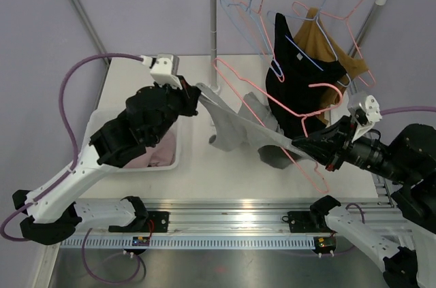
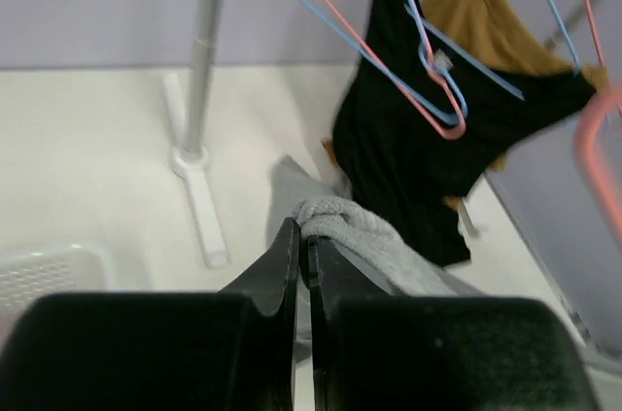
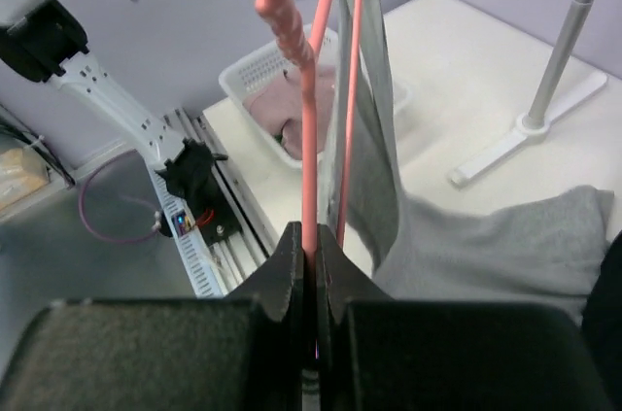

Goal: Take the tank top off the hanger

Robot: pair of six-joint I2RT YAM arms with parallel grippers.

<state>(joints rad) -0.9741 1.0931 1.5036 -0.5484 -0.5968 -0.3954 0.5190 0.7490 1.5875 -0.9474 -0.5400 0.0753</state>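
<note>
A grey tank top (image 1: 235,131) hangs stretched between my two grippers above the table, still draped on a pink wire hanger (image 1: 315,173). My left gripper (image 1: 197,94) is shut on a bunched strap of the grey tank top (image 2: 369,236); in the left wrist view the cloth bulges out at the tips of the left gripper (image 2: 303,231). My right gripper (image 1: 298,144) is shut on the pink hanger (image 3: 307,139). In the right wrist view the wire rises straight out of the right gripper (image 3: 313,241), with the grey tank top (image 3: 486,236) hanging just to its right.
A white clothes rack (image 1: 214,29) stands at the back with several empty pink and blue hangers. A black tank top (image 1: 293,84) and a brown top (image 1: 327,43) hang on it. A white basket (image 1: 102,131) holding pink cloth sits under my left arm.
</note>
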